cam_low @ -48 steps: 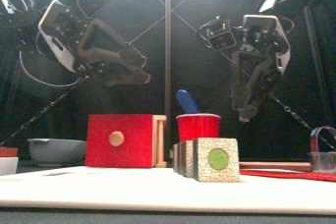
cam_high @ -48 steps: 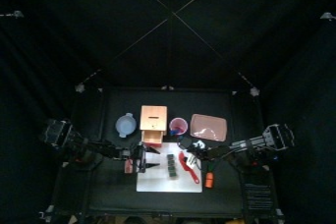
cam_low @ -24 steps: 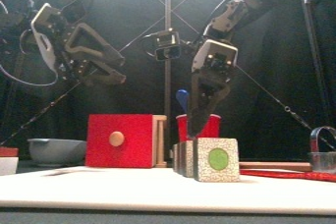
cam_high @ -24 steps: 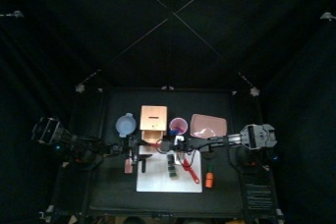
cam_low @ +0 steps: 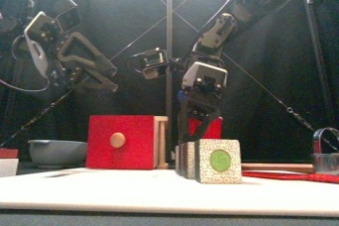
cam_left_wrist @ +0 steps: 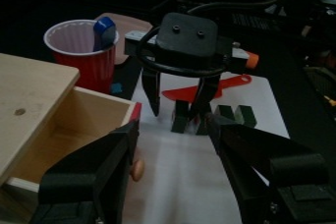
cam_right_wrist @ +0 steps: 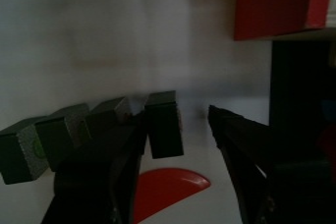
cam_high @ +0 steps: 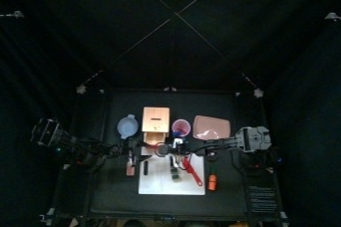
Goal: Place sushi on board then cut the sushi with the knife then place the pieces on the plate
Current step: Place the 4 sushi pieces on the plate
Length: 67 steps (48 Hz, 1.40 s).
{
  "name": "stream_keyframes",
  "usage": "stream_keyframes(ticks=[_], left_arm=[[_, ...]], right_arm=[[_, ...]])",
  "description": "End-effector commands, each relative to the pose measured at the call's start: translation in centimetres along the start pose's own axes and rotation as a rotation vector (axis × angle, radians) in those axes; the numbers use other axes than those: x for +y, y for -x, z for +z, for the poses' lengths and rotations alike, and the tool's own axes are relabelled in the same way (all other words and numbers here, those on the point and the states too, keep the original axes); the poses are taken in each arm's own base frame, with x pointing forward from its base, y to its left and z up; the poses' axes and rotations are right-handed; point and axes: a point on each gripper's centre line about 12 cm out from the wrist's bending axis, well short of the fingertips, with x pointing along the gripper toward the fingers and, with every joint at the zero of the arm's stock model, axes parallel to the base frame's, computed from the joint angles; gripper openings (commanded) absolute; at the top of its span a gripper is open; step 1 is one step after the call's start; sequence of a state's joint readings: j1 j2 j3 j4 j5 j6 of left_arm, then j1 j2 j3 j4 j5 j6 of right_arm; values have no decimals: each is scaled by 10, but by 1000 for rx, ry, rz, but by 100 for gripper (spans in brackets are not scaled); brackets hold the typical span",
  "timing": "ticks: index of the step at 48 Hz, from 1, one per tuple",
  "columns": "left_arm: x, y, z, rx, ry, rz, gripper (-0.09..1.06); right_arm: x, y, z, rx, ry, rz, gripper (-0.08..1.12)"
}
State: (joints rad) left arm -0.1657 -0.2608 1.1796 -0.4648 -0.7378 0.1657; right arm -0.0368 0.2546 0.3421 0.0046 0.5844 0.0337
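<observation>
White cutting board, lower centre of top view. Left gripper, jaws spread, empty, upper left of front view. Right gripper, jaws spread, straddling the roll's end block. Sushi roll, on the board, centre.

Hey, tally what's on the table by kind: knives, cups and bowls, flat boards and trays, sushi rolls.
Knives: 2 (blue knife, red knife)
Cups and bowls: 2 (red cup, blue-grey bowl)
Boards and trays: 2 (white cutting board, pink tray)
Sushi rolls: 1 (sushi roll)
Total: 7
</observation>
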Motion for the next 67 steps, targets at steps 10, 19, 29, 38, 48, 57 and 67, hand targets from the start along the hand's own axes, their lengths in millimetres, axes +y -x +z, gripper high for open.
stream_keyframes(ticks=[10,19,29,38,48,57,67], left_arm=[[-1,-1,6,-18,16,4,91],[-1,-1,6,-20,15,5,91],[0,-2,8,-25,11,8,91],[-2,-3,8,-25,10,1,91],[-2,-3,6,-16,11,1,91],[-7,-3,5,-16,-5,-20,91],[-9,0,2,-9,-33,-42,91]], right_arm=[[-2,52,-7,-56,-72,12,54],[-10,94,-55,-69,-224,10,54],[-66,110,-120,-78,-587,-107,54],[-115,103,-136,-78,-832,-213,54],[-158,85,-130,-60,-1004,-272,54],[-169,69,-120,-43,-999,-277,55],[-171,71,-119,-32,-1010,-283,78]])
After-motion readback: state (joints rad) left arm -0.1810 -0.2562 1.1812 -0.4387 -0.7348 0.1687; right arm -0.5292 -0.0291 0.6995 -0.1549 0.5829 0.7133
